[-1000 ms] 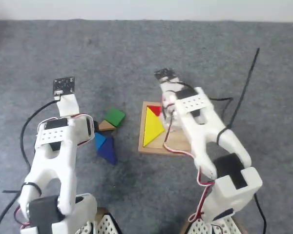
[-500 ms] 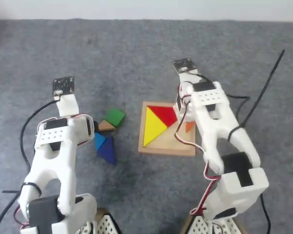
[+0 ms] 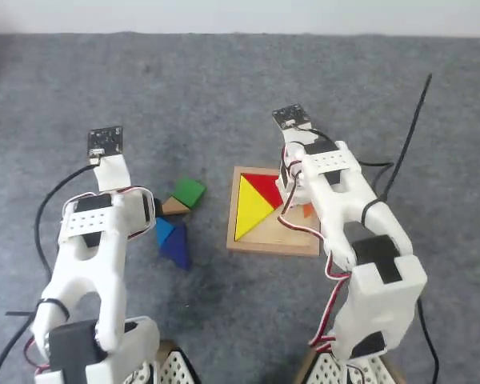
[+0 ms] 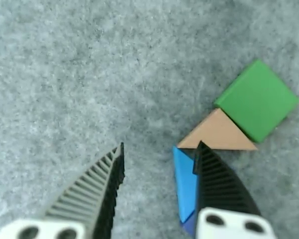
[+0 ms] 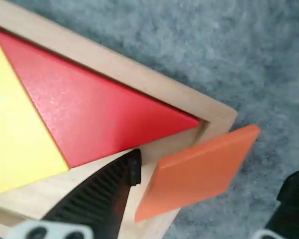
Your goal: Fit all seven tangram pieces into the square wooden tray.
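Note:
The square wooden tray [image 3: 242, 240] holds a yellow triangle [image 3: 250, 208] and a red triangle [image 3: 267, 187]. An orange piece [image 5: 199, 167] lies tilted across the tray's right rim [image 5: 139, 74], partly on the carpet. My right gripper [image 5: 214, 172] is open and straddles this orange piece [image 3: 309, 210]. Left of the tray lie a green square [image 4: 256, 98], a tan triangle [image 4: 217, 135] and a blue triangle [image 4: 184, 181], with a dark blue piece [image 3: 178, 250] beside them. My left gripper [image 4: 161, 147] hangs open just above the carpet, one finger over the blue triangle.
Grey carpet covers the whole table. Black cables [image 3: 400, 152] trail from the right arm and beside the left arm [image 3: 40, 232]. Open carpet lies beyond the tray and the loose pieces.
The right arm swung to the tray's right edge, uncovering the red triangle and the orange piece, then came back a little to the left. The left arm has stayed put.

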